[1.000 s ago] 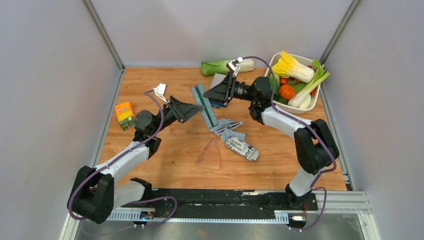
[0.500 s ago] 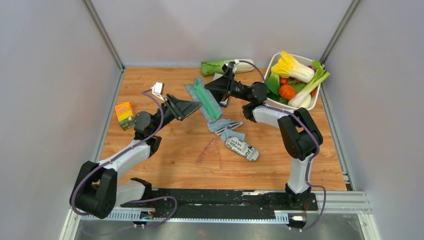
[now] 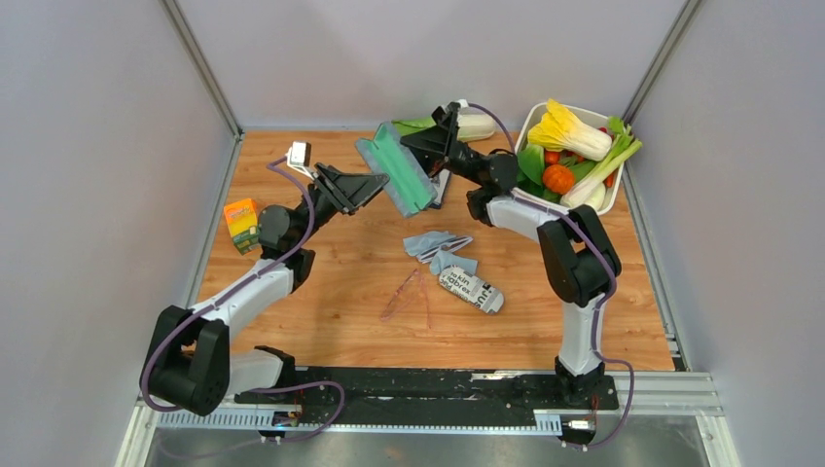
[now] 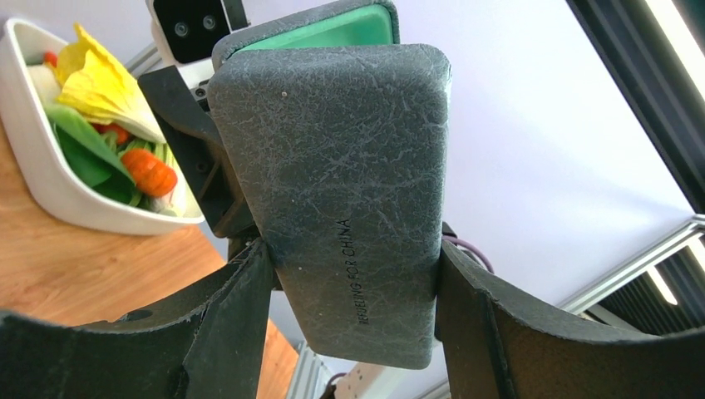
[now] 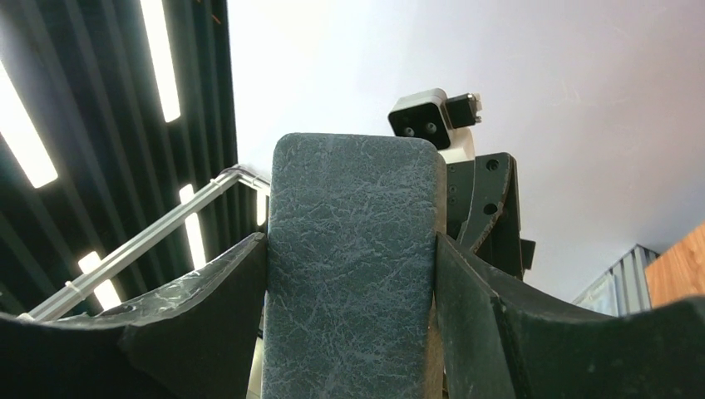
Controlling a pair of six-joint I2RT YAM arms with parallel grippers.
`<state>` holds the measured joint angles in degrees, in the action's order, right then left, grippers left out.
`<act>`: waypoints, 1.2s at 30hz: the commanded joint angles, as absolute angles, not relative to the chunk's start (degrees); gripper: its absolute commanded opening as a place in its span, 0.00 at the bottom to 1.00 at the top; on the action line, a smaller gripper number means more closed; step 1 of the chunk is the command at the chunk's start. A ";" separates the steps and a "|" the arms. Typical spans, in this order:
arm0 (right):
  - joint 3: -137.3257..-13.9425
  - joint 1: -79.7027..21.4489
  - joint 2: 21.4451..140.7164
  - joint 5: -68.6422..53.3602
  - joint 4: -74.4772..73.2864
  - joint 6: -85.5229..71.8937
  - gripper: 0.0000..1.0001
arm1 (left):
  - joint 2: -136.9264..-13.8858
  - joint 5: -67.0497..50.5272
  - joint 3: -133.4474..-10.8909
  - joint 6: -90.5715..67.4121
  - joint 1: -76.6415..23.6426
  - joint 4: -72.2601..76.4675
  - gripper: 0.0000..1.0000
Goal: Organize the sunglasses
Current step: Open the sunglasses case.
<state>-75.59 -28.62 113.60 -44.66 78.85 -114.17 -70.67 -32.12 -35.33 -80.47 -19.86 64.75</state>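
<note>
Moved: against a second ago, we see the grey case (image 3: 397, 177) lifted a little and held open, more of its teal lining showing; the sunglasses (image 3: 409, 295) have not shifted.
Left gripper (image 3: 377, 185): jaws clamped on one shell of the case, a finger on each long edge in the left wrist view.
Right gripper (image 3: 430, 154): jaws clamped on the other shell in the same way.
Sunglasses: flat on the table (image 3: 321, 321), lower centre of the frame, below the blue cloth (image 3: 436, 245).
Relative to jaws: well apart from both grippers and lower in the frame; neither touches them.
Handling: we judge them light, thin and easily bent, with smooth lenses that slip and scratch.
Hold: we would pinch the bridge or top rim gently, not a slim arm.
</note>
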 commanded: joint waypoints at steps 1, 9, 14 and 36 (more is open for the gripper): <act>-78.48 -29.44 117.07 -41.22 102.30 -121.46 0.54 | -69.69 -34.45 -42.01 -81.82 -21.27 87.80 0.44; -81.30 -29.36 119.09 -39.99 102.48 -122.61 0.54 | -70.93 -33.49 -45.88 -86.03 -21.27 90.96 0.44; -80.77 -29.18 120.14 -39.99 102.66 -122.61 0.55 | -69.79 -32.87 -45.79 -87.27 -21.36 91.93 0.44; -83.15 -28.21 120.67 -35.77 102.74 -125.86 0.85 | -69.08 -29.53 -49.92 -87.98 -21.27 92.20 0.43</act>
<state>-83.64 -28.47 118.10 -36.03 80.71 -117.32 -72.55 -26.48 -42.78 -84.09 -19.44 61.71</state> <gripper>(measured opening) 0.777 0.710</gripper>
